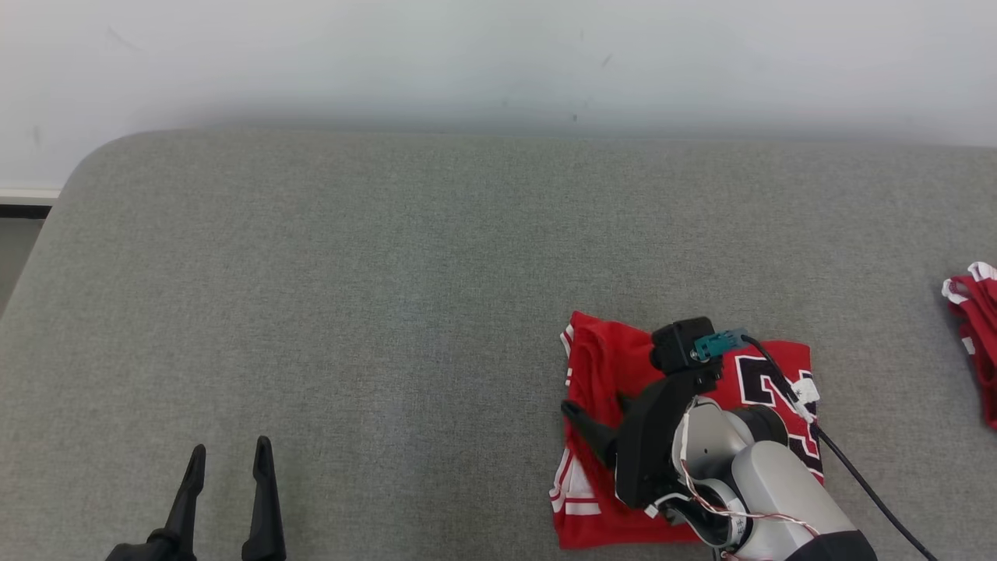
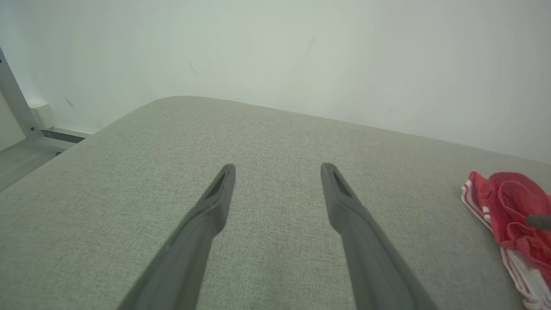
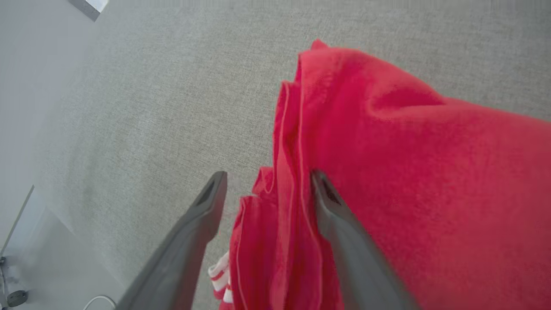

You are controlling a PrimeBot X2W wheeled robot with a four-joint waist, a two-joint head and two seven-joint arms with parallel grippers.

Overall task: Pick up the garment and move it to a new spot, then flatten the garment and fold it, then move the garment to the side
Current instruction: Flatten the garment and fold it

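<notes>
Several stacked layers of the folded red jersey with white trim and dark lettering (image 1: pixel 607 366) sit between the spread fingers of the right gripper (image 3: pixel 267 174), one finger touching the cloth. The jersey lies on the grey woven cushion (image 1: pixel 389 312), toward its near right. Pulling away could snag a loose hem and drag the fold open. A second red garment (image 1: pixel 974 327) lies well apart at the right edge; the left gripper (image 1: pixel 231 446) hovers spread over grey cushion.
</notes>
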